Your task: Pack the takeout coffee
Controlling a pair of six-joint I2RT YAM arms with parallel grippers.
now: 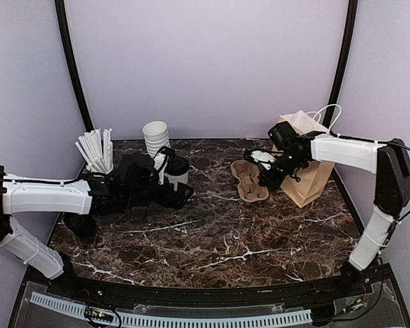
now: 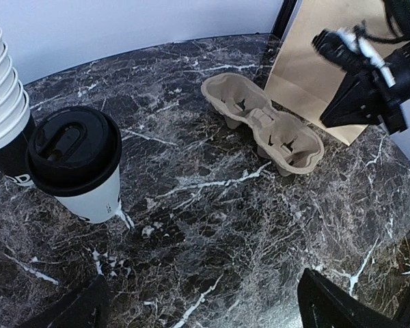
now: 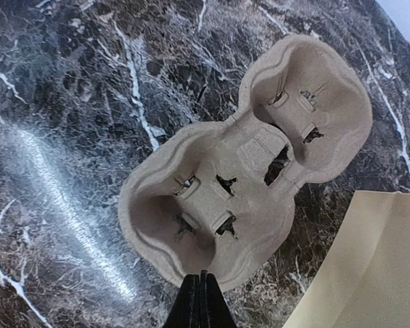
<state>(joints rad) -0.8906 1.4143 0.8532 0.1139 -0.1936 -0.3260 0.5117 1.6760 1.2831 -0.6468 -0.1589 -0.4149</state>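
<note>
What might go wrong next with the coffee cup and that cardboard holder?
The right gripper is shut above the cardboard holder, which might slip or bend if lifted. The coffee cup stands right beside the stack of empty cups, so the open left gripper might bump the stack.

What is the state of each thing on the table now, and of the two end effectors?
Lidded coffee cup: upright, lid on, not held.
Cup carrier: lying flat, both pockets empty.
Paper bag: upright.
Lidless cup stack: upright, nested.
Cup of sticks: upright, filled.
Left end effector: open, empty.
Right end effector: shut, tips above the carrier.
</note>
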